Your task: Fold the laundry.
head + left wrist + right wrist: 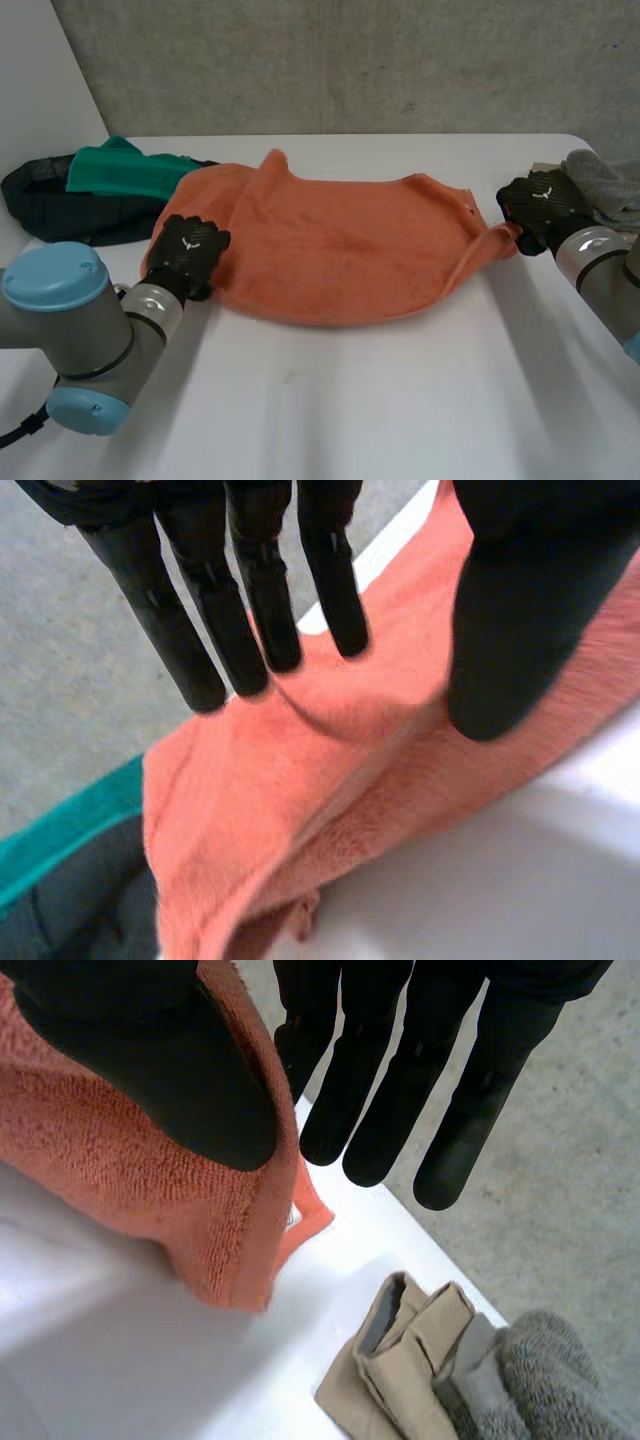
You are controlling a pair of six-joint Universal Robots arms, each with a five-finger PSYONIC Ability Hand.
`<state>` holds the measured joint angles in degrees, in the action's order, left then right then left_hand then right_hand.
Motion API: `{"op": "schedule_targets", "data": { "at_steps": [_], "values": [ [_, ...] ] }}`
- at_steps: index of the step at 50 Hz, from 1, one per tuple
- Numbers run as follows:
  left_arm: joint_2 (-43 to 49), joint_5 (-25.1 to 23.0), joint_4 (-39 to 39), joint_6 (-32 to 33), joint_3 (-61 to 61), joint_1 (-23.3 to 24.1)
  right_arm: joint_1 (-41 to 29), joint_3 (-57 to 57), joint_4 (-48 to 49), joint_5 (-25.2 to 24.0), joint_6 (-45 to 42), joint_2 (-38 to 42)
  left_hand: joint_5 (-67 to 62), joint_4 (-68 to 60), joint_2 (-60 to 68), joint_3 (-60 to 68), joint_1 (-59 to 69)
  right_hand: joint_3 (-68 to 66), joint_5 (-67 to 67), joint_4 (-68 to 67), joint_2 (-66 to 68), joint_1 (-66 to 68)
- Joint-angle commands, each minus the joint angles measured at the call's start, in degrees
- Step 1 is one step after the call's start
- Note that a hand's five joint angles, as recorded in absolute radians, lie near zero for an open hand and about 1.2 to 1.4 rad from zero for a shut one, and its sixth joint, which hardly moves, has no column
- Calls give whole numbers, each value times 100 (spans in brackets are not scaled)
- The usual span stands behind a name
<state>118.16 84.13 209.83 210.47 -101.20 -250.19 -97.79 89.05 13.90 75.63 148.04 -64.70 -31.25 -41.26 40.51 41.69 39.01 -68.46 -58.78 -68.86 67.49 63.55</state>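
An orange towel (340, 250) lies spread across the middle of the white table (400, 400), bunched and wrinkled. My left hand (190, 250) is at its left edge. In the left wrist view its fingers (250, 600) are straight and the thumb stands apart, open just above the towel (300, 810). My right hand (545, 205) is at the towel's right corner, which is pulled up off the table toward it. In the right wrist view the towel (100, 1150) runs up between the thumb (150, 1060) and the straight fingers, pinched there.
A green cloth (125, 170) lies on a dark garment (60, 205) at the table's back left, close to my left hand. A grey towel (605, 180) and a folded beige cloth (410, 1360) sit at the right edge, behind my right hand.
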Motion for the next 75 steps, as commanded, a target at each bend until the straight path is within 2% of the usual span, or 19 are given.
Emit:
{"op": "schedule_targets", "data": {
  "at_steps": [1, 6, 7, 15, 19, 26, 34, 40, 46, 50, 58, 60, 66, 71, 75],
  "values": [
    [-600, -1, -109, -67, -84, -188, 287, -143, 51, 4, -56, 63, 2262, 2263, -2187, -2305, -2037, -1154, -1122, -1114, 1251, 1645],
    [-996, -265, -258, -85, -435, -574, 410, -204, 60, 4, -56, 124, 2330, 2331, -2256, -2373, -2106, -1154, -1122, -1114, 1251, 1645],
    [-1049, -387, -310, -93, -479, -775, 445, -230, 51, 4, -56, 168, 2297, 2298, -2222, -2340, -2073, -1154, -1122, -1114, 1251, 1645],
    [-979, -1090, -802, -102, -576, -1628, 498, -380, 16, 57, -47, 414, 1760, 1761, -1686, -1803, -1536, -1154, -1122, -1114, 1251, 1645],
    [-743, -1477, -838, -102, -550, -1849, 507, -380, 7, 48, -47, 467, 1590, 1591, -1516, -1633, -1366, -1154, -1122, -1114, 1251, 1645],
    [-303, -1592, -786, -111, -331, -1806, 481, -345, -2, 57, -65, 493, 1338, 1339, -1263, -1381, -1114, -1154, -1122, -1114, 1251, 1645],
    [295, -1557, -575, -146, 144, -1419, 454, -283, -2, 57, -65, 493, 1203, 1204, -1129, -1246, -979, -1154, -1122, -1114, 1251, 1645],
    [489, -1469, -285, -506, 399, -1182, 454, -257, -11, 57, -65, 502, 1086, 1087, -1011, -1129, -862, -1154, -1122, -1114, 1251, 1645],
    [769, -1066, 31, -761, 732, -988, 437, -187, -11, 48, -73, 502, 984, 986, -910, -1028, -760, -1154, -1122, -1114, 1251, 1645],
    [1050, -828, -29, -762, 1110, -883, 445, -178, -11, 39, -73, 502, 716, 718, -642, -760, -492, -1154, -1122, -1114, 1251, 1645],
    [1464, -810, -47, -762, 1576, -663, 445, -169, -19, 39, -82, 502, 665, 666, -591, -708, -441, -1154, -1122, -1114, 1251, 1645],
    [1482, -801, -39, -762, 1621, -602, 445, -169, -19, 39, -82, 511, 514, 516, -440, -558, -290, -1154, -1122, -1114, 1251, 1645],
    [1500, -565, 5, -718, 1718, -557, 454, -186, -19, 65, -100, 511, -1790, -1789, 1864, 1746, 2014, -1154, -1122, -1114, 1251, 1645],
    [1097, -73, 41, -648, 1499, -575, 498, -222, -37, 92, -293, 423, -1675, -1674, 1749, 1632, 1899, -1154, -1122, -1114, 1251, 1645],
    [744, 51, 58, -630, 1287, -663, 481, -213, -159, 101, -425, 397, -1136, -1135, 1211, 1093, 1360, -1154, -1122, -1114, 1251, 1645]
  ]
}}
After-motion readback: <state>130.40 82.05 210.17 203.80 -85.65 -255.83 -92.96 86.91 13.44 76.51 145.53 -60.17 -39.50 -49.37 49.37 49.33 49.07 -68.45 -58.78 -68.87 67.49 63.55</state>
